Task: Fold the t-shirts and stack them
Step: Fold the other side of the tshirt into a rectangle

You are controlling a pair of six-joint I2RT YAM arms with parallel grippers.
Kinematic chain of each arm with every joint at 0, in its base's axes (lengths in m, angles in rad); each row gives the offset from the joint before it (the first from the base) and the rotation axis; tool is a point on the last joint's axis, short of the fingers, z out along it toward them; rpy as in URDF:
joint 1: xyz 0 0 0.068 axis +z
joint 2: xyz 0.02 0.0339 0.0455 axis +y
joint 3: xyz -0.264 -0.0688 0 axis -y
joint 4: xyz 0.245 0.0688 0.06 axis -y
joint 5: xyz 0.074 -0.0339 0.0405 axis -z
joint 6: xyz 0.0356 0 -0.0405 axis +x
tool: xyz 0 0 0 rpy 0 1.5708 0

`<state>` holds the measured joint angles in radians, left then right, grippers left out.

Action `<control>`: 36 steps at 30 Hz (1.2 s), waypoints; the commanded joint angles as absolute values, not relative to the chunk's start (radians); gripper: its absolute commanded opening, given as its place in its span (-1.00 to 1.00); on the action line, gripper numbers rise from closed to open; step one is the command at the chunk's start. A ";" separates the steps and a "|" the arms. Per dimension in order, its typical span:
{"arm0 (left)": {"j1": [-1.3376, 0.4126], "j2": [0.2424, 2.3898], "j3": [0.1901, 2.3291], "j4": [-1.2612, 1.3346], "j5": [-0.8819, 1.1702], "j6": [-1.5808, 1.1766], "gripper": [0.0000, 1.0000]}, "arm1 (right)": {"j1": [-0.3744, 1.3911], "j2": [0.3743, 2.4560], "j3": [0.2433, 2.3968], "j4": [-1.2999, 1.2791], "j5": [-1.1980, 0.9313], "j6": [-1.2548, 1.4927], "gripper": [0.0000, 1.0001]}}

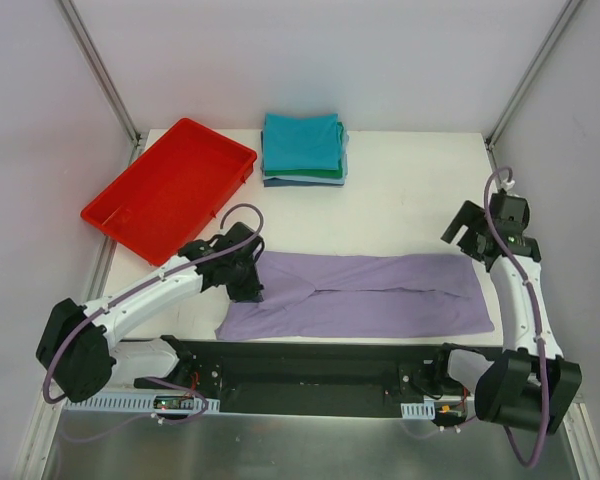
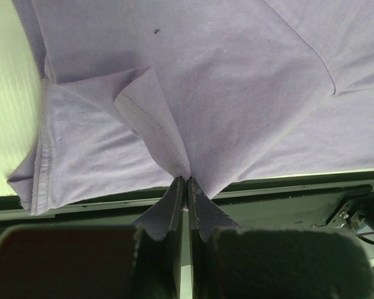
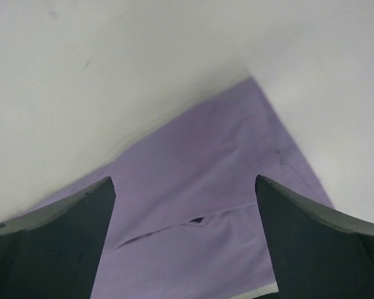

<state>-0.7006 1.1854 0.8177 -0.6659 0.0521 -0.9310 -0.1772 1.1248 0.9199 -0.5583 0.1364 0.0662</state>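
Observation:
The lavender t-shirt (image 1: 365,297) lies folded lengthwise into a long band across the near part of the table. My left gripper (image 1: 248,287) is at its left end, shut on a pinch of the lavender cloth (image 2: 193,112) that rises to the fingertips (image 2: 187,182). My right gripper (image 1: 467,238) hangs open above the shirt's right end, and between its wide fingers I see the shirt (image 3: 193,187) and bare table below. A stack of folded t-shirts (image 1: 302,148), teal on top with green and blue ones beneath, sits at the back of the table.
A red plastic tray (image 1: 170,188) stands at the back left, angled, next to the stack. Bare white table (image 1: 410,190) stretches between the stack and the right arm. The dark base rail (image 1: 310,372) runs along the near edge.

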 commanded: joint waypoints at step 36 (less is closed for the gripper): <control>-0.318 1.192 0.842 -0.545 -0.002 -0.801 0.98 | 1.207 1.685 1.072 -0.121 0.098 0.123 0.46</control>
